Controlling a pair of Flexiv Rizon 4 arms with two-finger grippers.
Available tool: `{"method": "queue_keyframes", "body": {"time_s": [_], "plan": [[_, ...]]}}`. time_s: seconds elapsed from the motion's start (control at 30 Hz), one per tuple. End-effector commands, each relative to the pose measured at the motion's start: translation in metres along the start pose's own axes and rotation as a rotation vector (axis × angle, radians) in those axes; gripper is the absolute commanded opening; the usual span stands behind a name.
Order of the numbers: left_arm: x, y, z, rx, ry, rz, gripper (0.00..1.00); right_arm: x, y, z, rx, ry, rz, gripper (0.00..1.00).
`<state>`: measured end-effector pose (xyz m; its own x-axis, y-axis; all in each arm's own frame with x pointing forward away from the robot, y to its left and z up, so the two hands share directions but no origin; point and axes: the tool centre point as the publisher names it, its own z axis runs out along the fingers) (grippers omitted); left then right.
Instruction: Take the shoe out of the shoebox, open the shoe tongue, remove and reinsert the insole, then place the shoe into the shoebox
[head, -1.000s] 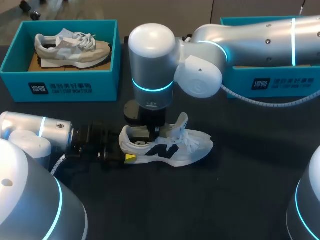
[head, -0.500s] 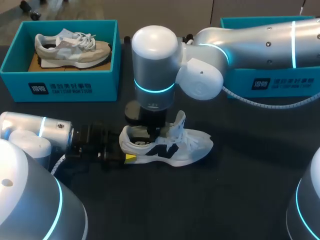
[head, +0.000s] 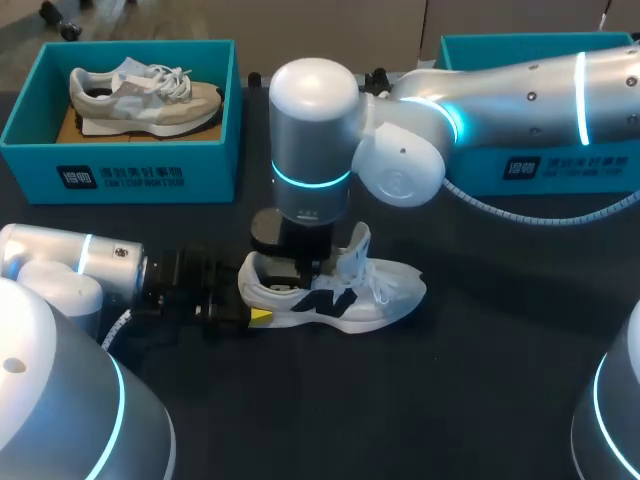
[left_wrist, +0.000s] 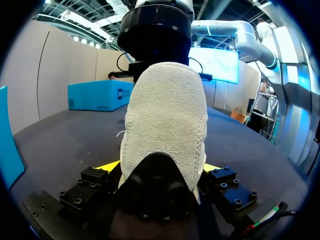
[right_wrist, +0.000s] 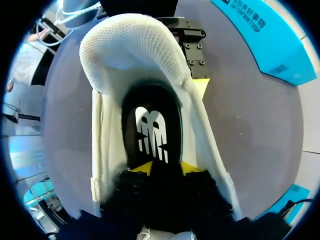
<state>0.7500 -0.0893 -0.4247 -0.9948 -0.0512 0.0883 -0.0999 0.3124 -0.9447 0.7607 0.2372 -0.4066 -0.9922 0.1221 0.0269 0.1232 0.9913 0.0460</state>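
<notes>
Right arm (head: 315, 130) has slid its fat silver joint a little toward the table's right edge. Shoe and left arm (head: 70, 265) sit the same as before.

Head view: white shoe (head: 340, 290) lies on its sole mid-table (head: 450, 400), toe toward the right edge. Its tongue (head: 358, 245) stands up (a pale flap). Left gripper (head: 255, 315) is clamped on the heel; only one yellow tip shows. Right gripper (head: 305, 272) drops into the shoe's opening, and the joint above hides most of it. A teal shoebox (head: 120, 170) at the far left corner holds a second shoe (head: 145, 95), beige and grey. The right arm covers most of the second box (head: 540, 170) at the far right corner; its inside can't be seen.

Left wrist view: the shoe's heel fills the middle, fuzzy off-white fabric with a black patch low down. The yellow tips press it from both sides. The rest of the shoe is hidden behind the heel. The right arm's black wrist shows just over the heel.

Right wrist view: looking straight down into the shoe. White mesh collar, rounded, padded. The black insole (right_wrist: 150, 130) lies flat inside with a white mark on it. The right gripper's yellow tips sit on the insole's toe-side end. Partly open; closing or not, can't tell. The shoe's forefoot is cut off under the gripper body.
</notes>
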Motion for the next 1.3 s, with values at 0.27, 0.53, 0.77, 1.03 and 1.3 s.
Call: {"method": "queue_keyframes", "body": {"time_s": [0.27, 0.53, 0.77, 1.03, 1.3], "plan": [[0.001, 0.000, 0.000, 0.001, -0.002, 0.000, 0.00, 0.012, -0.004, 0.010, 0.012, 0.010, 0.003, 0.00], [0.001, 0.000, 0.000, 0.001, -0.002, 0.000, 0.00, 0.016, -0.014, -0.030, -0.014, -0.054, -0.004, 0.00], [0.001, 0.000, 0.000, 0.001, -0.002, 0.000, 0.00, 0.020, -0.012, -0.055, -0.068, -0.111, -0.024, 0.00], [0.001, 0.000, 0.000, 0.001, -0.002, 0.000, 0.00, 0.017, -0.009, -0.076, -0.083, -0.162, -0.037, 0.00], [0.001, 0.000, 0.000, 0.001, -0.002, 0.000, 0.00, 0.018, -0.012, -0.093, -0.131, -0.235, -0.012, 0.00]]}}
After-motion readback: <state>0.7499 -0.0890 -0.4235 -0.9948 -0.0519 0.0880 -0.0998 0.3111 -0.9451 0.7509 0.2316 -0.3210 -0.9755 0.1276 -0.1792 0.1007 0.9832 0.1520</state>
